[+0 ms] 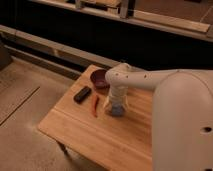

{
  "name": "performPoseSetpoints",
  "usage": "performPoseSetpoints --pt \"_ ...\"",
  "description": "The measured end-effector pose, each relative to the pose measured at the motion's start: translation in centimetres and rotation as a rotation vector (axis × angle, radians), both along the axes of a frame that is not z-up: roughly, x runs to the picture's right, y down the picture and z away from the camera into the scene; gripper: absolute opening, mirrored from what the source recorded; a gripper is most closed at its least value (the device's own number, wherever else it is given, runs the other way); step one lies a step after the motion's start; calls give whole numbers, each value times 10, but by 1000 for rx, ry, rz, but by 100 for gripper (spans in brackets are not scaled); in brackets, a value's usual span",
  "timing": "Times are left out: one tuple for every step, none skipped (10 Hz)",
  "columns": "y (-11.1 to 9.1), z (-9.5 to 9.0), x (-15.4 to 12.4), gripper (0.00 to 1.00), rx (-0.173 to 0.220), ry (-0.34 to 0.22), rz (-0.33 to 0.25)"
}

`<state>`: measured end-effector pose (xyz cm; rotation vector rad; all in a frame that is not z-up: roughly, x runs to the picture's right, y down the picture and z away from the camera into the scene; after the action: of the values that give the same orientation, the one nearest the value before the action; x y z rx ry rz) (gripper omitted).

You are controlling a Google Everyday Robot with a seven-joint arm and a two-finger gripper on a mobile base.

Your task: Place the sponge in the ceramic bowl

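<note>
Your sponge [118, 111] shows as a small pale blue-grey block, soft at the corners, lying on the table [75, 125]. The gripper [116, 106] sits right down over it, jaws spread apart. The maroon bowl [99, 79] sits just behind.

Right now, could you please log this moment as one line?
gripper: open, down over sponge | sponge: on table, not in ceramic bowl | step: grasp pending

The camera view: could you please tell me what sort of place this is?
Probably an indoor test area: a small wooden table on bare concrete floor, beside a dark railed wall. The robot's gripper hangs low over the light blue-grey sponge.
</note>
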<state>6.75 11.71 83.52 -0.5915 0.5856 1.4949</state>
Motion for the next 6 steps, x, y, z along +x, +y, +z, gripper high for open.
performPoseSetpoints --pt "2 0 2 79 -5 2 1" --pt "4 1 1 76 -8 0 0" --pt "5 2 0 66 -8 -4 -6" --pt "6 3 -1 58 -7 -8 -13" --pt "6 4 -3 47 -6 -13 -22" --pt "7 4 -5 37 -5 -17 -26"
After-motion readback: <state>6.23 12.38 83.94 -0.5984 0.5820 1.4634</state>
